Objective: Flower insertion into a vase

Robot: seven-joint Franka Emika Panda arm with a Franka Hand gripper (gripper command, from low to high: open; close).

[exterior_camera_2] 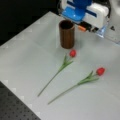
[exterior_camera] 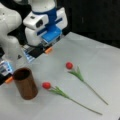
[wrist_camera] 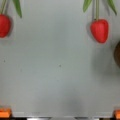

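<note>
The vase (exterior_camera: 25, 83) (exterior_camera_2: 66, 34), a reddish-brown cylinder, stands upright with nothing in it; the wrist view catches its edge (wrist_camera: 117, 53). Two red-headed flowers with green stems lie flat on the table. One flower (exterior_camera: 46, 85) (exterior_camera_2: 72, 53) (wrist_camera: 99, 30) has its head close beside the vase. The other flower (exterior_camera: 69, 65) (exterior_camera_2: 100, 71) (wrist_camera: 5, 25) lies farther off. My gripper (exterior_camera: 50, 42) (exterior_camera_2: 89, 28) (wrist_camera: 60, 113) hovers behind the vase and the flower heads. It is open wide and holds nothing, and its orange fingertips (wrist_camera: 5, 112) show at the wrist view's bottom corners.
The grey table (exterior_camera: 95, 62) (exterior_camera_2: 30, 57) bears only the vase and flowers. A white arm link (exterior_camera: 10, 37) stands at a front view's left. A dark perforated board (exterior_camera_2: 15, 110) borders the table at a front view's bottom left.
</note>
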